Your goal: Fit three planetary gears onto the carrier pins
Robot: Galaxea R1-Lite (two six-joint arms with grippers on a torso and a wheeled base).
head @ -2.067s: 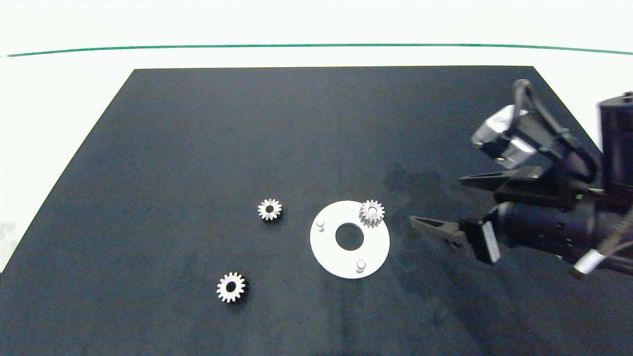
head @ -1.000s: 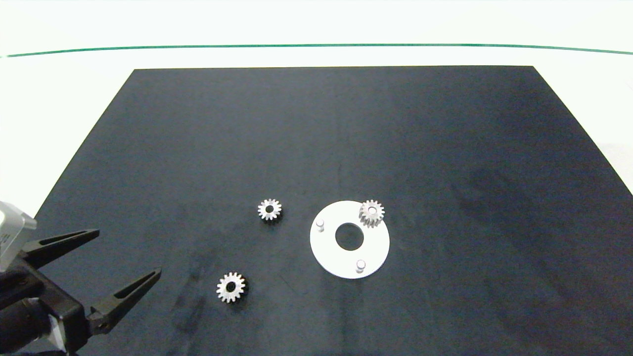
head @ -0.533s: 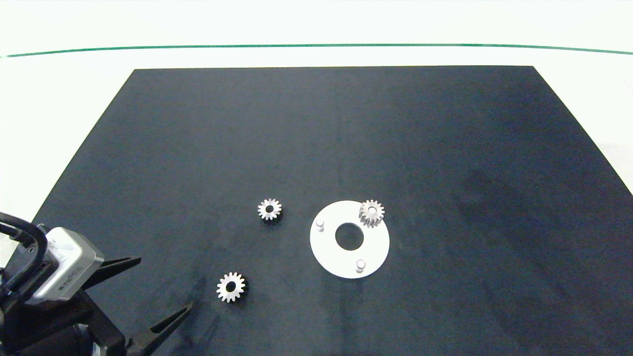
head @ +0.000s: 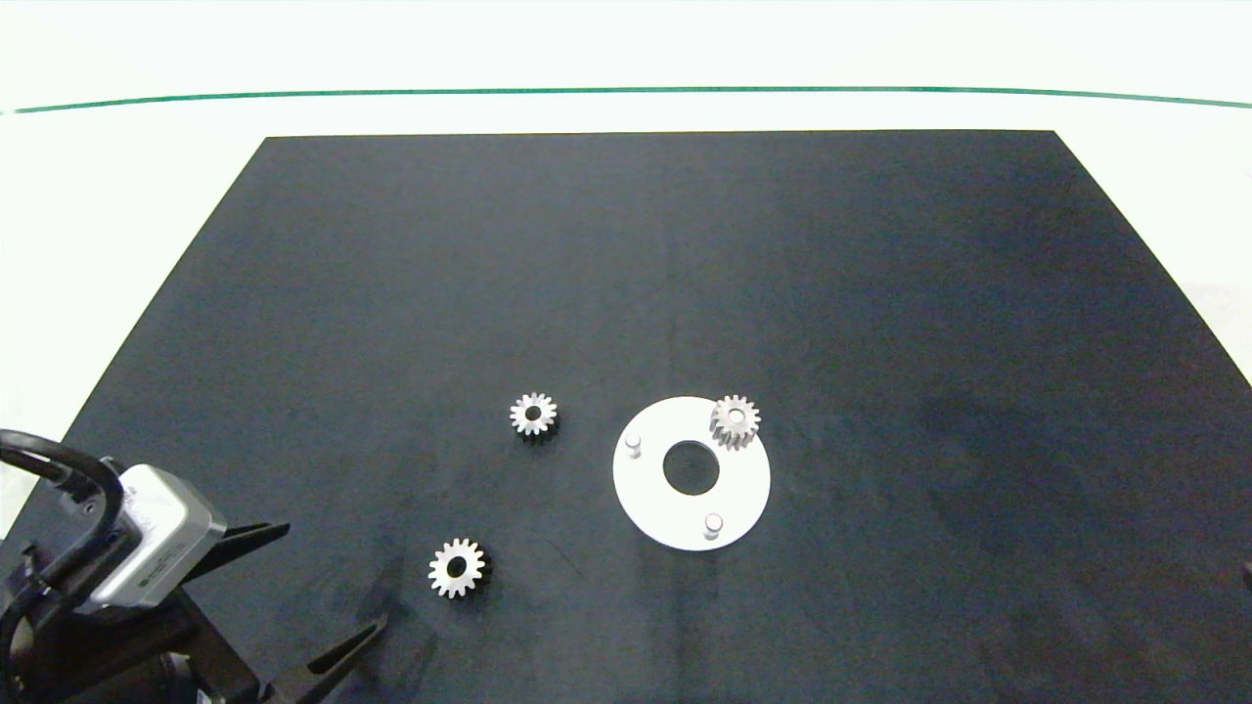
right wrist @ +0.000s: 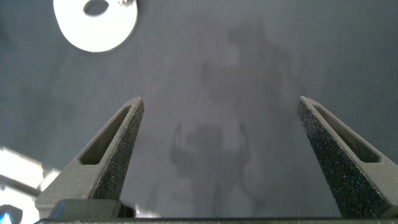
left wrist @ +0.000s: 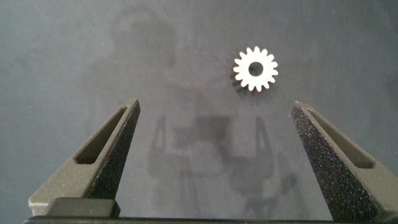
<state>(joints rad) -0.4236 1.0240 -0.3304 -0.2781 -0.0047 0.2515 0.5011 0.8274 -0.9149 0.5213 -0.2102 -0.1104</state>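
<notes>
The white disc (head: 653, 491) lies on the mat right of centre. One gear (head: 736, 420) sits on its far pin, with white showing in the bore. Two pins (head: 633, 445) (head: 714, 525) stand bare. Two loose gears lie flat on the mat, one (head: 533, 415) left of the disc and one (head: 456, 568) nearer the front. My left gripper (head: 337, 574) hangs open just left of the front gear (left wrist: 255, 69), apart from it and holding nothing. In the left wrist view the gripper (left wrist: 215, 104) has this gear just beyond its fingertips. My right gripper (right wrist: 221, 99) is open and empty, away from the disc (right wrist: 93, 34).
The black mat (head: 626, 274) covers most of the white table. A green line (head: 626, 90) runs along the far side. The right arm shows only as a dark sliver (head: 1248, 575) at the head view's right edge.
The right arm has pulled back out of the head view. The left arm has come in from the lower left, moving right towards the front gear. Gears and disc have not moved.
</notes>
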